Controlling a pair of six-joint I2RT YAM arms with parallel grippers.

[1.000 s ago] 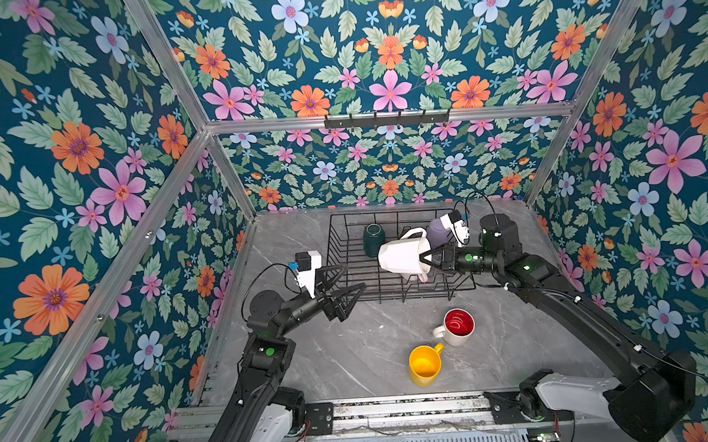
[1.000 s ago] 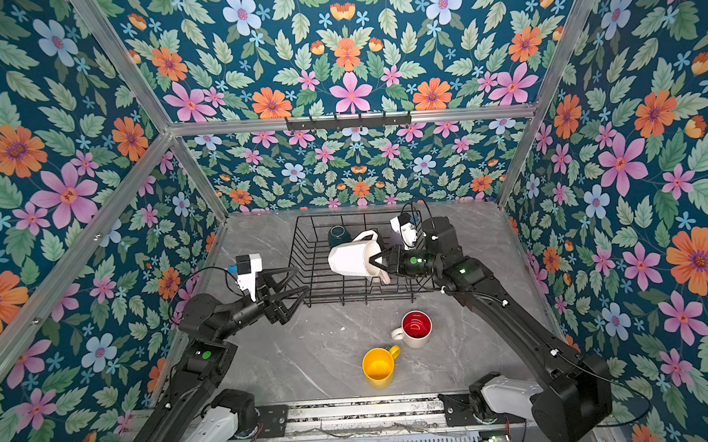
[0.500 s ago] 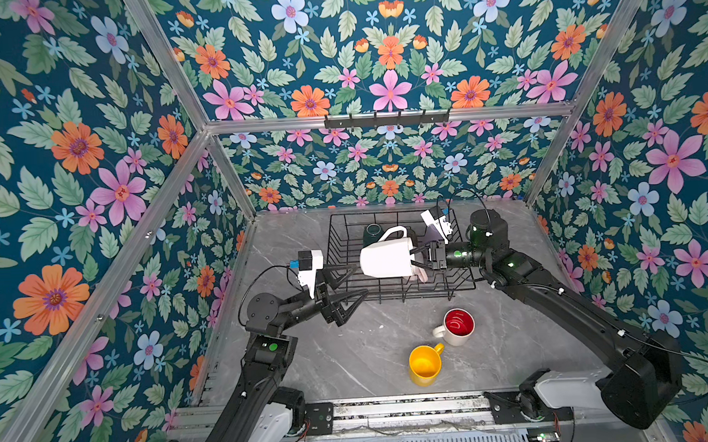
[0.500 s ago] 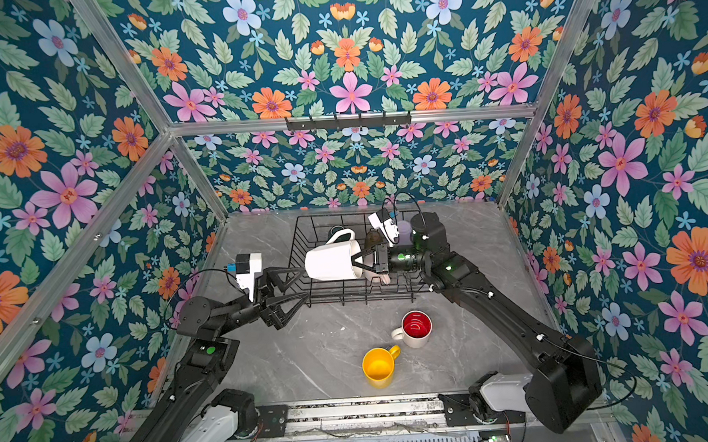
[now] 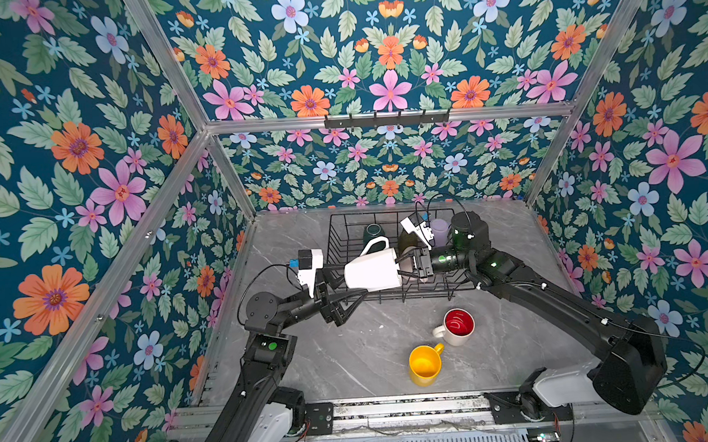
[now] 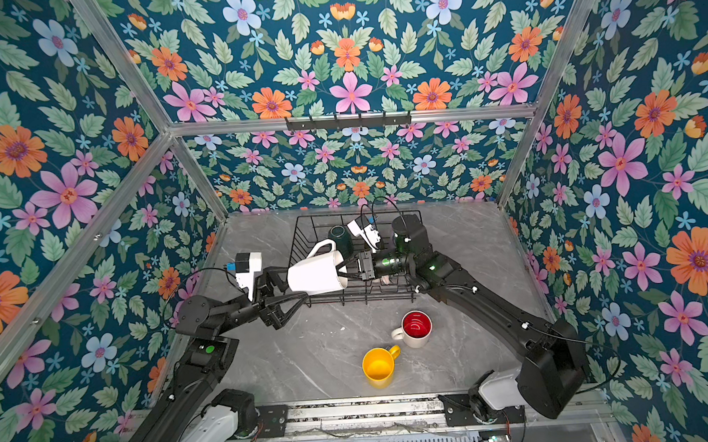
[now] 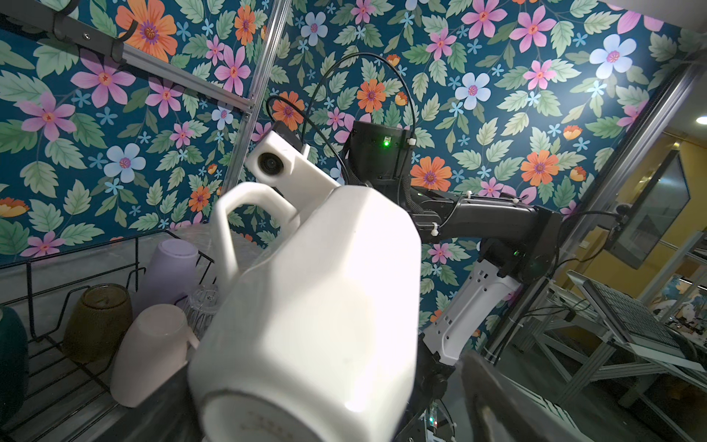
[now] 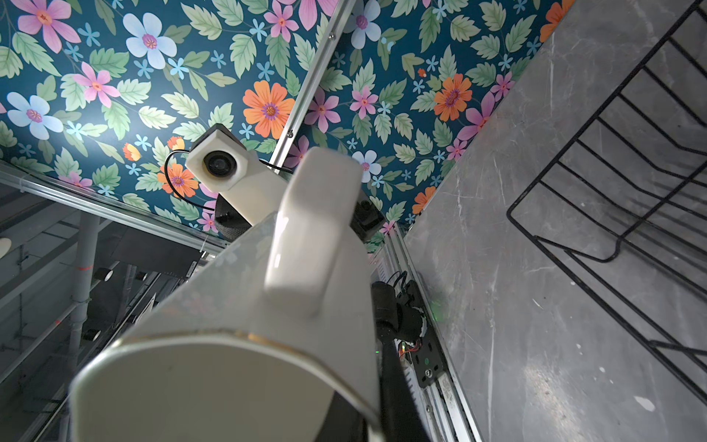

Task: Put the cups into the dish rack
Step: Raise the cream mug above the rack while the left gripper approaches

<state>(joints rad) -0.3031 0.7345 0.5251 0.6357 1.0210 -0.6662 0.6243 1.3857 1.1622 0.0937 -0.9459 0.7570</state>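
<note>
My right gripper (image 5: 404, 267) is shut on the rim of the white mug (image 5: 371, 271), holding it on its side above the front left corner of the dish rack (image 5: 385, 214). My left gripper (image 5: 343, 287) stands open with the mug's base (image 7: 306, 325) between its fingers, which do not press on it. In the rack stand a dark green mug (image 5: 373, 232), an olive-amber glass (image 7: 95, 321), a lilac tumbler (image 5: 440, 228), a clear glass (image 7: 199, 306) and a pale pink mug (image 7: 149, 352). A red-lined white mug (image 5: 457, 326) and a yellow mug (image 5: 425, 364) stand on the table.
A black hook rail (image 5: 386, 120) hangs on the back wall. Flowered walls close in the grey marble table (image 5: 351, 355) on three sides. The two loose mugs stand in front of the rack, right of centre.
The right arm has carried the white mug leftward and a little forward. The left gripper has risen, and the mug's base now lies between its open fingers.
</note>
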